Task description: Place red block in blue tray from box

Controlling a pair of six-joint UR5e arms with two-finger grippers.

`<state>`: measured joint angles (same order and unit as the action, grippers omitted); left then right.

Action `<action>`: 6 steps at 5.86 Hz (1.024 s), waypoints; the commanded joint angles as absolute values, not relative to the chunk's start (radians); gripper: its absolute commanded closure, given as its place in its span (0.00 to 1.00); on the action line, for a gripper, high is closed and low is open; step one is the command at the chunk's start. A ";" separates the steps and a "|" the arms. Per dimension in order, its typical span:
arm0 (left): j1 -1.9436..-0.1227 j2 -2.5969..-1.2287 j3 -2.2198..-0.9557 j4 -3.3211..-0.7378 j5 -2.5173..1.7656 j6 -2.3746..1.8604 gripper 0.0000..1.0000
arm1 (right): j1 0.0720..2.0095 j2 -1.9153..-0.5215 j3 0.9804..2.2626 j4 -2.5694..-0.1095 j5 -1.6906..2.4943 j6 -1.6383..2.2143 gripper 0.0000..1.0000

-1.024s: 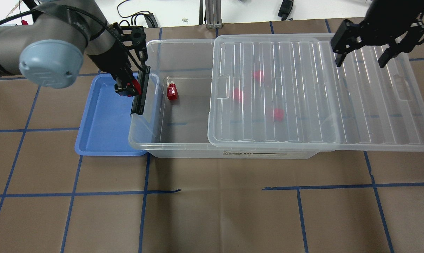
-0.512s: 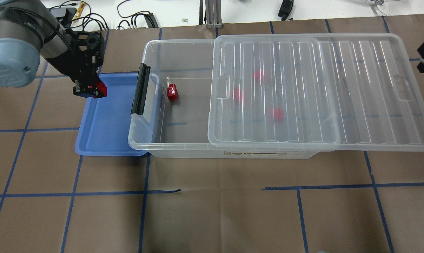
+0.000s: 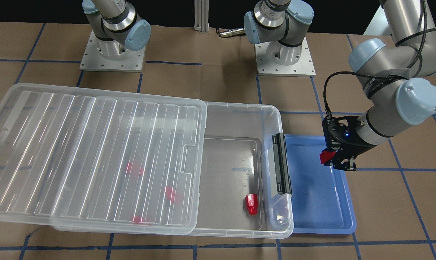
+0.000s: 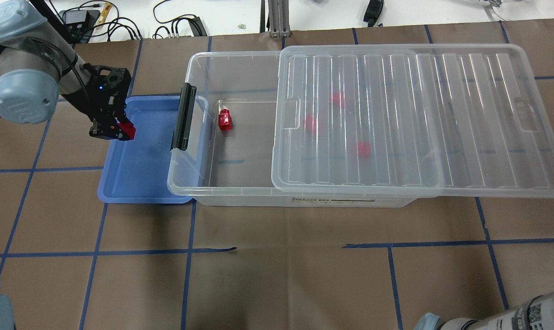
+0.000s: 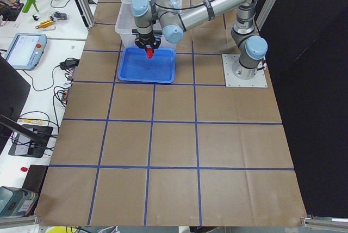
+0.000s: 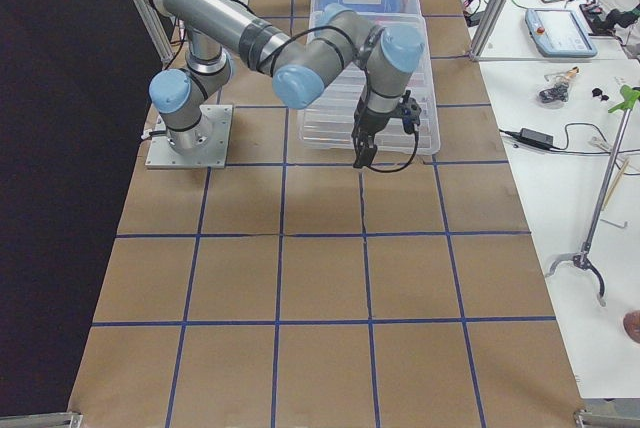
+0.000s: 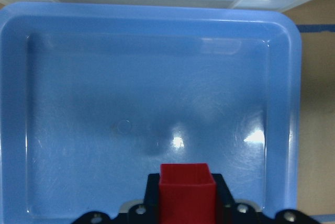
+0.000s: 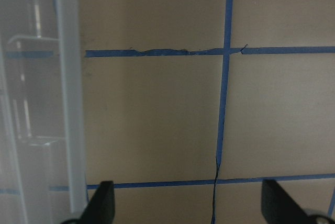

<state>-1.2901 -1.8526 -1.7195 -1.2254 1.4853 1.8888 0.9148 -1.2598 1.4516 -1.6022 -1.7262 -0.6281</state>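
Note:
My left gripper (image 4: 116,130) is shut on a red block (image 4: 126,130) and holds it above the left part of the blue tray (image 4: 139,178). The left wrist view shows the block (image 7: 187,192) between the fingers, over the bare tray floor (image 7: 78,103). The box (image 4: 222,190) lies right of the tray, with its black latch bar (image 4: 184,117) at the tray end. Another red block (image 4: 224,120) lies in the box's uncovered part. Three more show blurred under the lid (image 4: 419,123). My right gripper (image 8: 191,208) is open and empty over the table paper.
The lid is slid toward the box's right end and overhangs it. The right wrist view shows the lid's edge (image 8: 68,103) at the left and blue tape lines (image 8: 222,103) on the paper. Part of the right arm (image 4: 488,318) shows at the overhead view's bottom right.
My left gripper carried the red block from the latch bar leftward over the tray, then a little toward the table's front. My right gripper left the lid's far right corner and the overhead view.

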 commanded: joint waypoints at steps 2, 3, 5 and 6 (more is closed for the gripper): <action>-1.287 -1.919 -1.837 -1.002 1.416 1.908 0.91 | 0.919 -1.288 1.613 -1.735 -1.718 -0.621 0.00; -1.287 -1.954 -1.853 -0.974 1.331 1.910 0.89 | 0.925 -1.319 1.624 -1.726 -1.674 -0.603 0.00; -1.287 -1.997 -1.859 -0.891 1.328 1.907 0.84 | 0.962 -1.357 1.669 -1.718 -1.631 -0.578 0.00; -1.287 -2.003 -1.859 -0.891 1.328 1.904 0.54 | 0.985 -1.392 1.708 -1.718 -1.629 -0.533 0.00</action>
